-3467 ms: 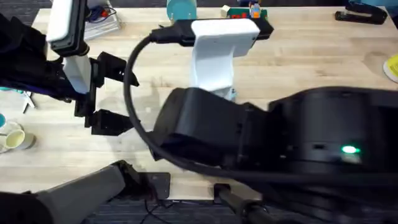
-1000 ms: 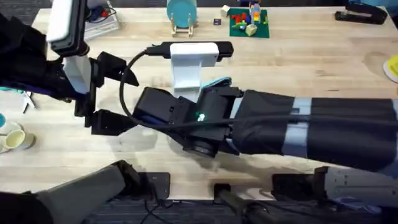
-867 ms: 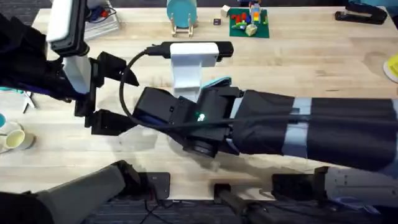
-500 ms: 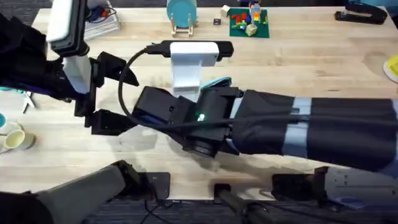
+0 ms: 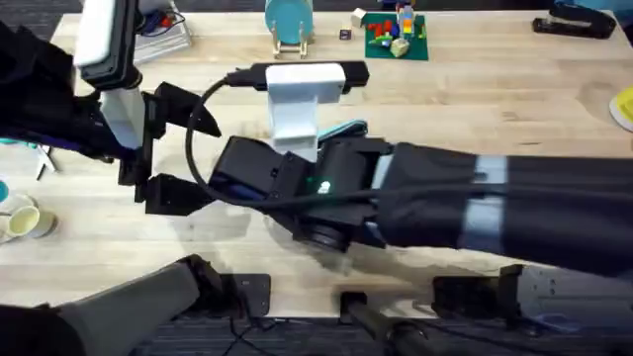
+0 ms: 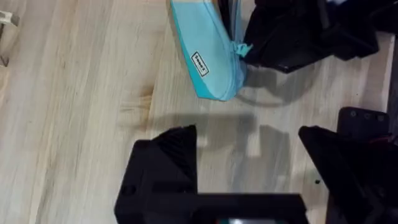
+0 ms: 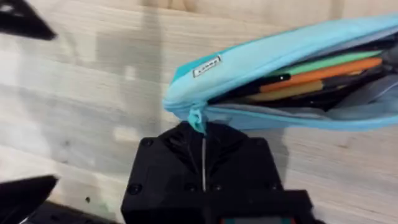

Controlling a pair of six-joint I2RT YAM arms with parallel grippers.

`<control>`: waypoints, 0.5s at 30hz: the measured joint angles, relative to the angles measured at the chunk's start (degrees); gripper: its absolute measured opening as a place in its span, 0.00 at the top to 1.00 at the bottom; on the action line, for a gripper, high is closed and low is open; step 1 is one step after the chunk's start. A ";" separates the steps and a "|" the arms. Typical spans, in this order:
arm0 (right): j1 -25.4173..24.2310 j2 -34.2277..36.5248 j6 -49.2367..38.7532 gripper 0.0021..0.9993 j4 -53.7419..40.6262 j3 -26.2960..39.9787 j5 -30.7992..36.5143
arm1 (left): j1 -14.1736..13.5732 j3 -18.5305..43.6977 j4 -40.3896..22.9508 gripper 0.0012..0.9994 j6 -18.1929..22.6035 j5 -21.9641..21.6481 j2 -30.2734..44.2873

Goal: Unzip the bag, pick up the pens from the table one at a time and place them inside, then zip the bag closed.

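The light-blue bag (image 7: 261, 59) lies on the table (image 5: 514, 109) with its zipper open. Inside it I see an orange pen (image 7: 336, 70), a dark pen (image 7: 249, 89) and a green one. My right gripper (image 7: 203, 134) is shut at the bag's end, on the zipper pull tab (image 7: 196, 118). From overhead the right arm (image 5: 326, 188) covers most of the bag (image 5: 346, 129). My left gripper (image 5: 178, 148) hangs open to the left of the bag (image 6: 208, 56), nothing between its fingers (image 6: 165, 162).
A teal disc on a wooden stand (image 5: 289, 20) and toy bricks on a green plate (image 5: 396, 35) stand at the back. A black stapler (image 5: 584, 20) is at the back right. A cup (image 5: 25, 220) sits at the left edge.
The right arm came down from close under the camera to the bag. Over the last second it edged slightly left. The left arm stayed put.
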 joint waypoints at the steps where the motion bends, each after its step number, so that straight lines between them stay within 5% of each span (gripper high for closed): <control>1: 0.00 -0.70 -0.62 0.97 -0.04 0.00 -0.02 | 0.00 0.00 0.01 0.01 0.00 0.00 0.00; 15: -0.62 -9.35 -5.34 0.97 -0.33 0.00 0.00 | 0.00 0.00 -0.19 0.01 0.02 2.60 0.00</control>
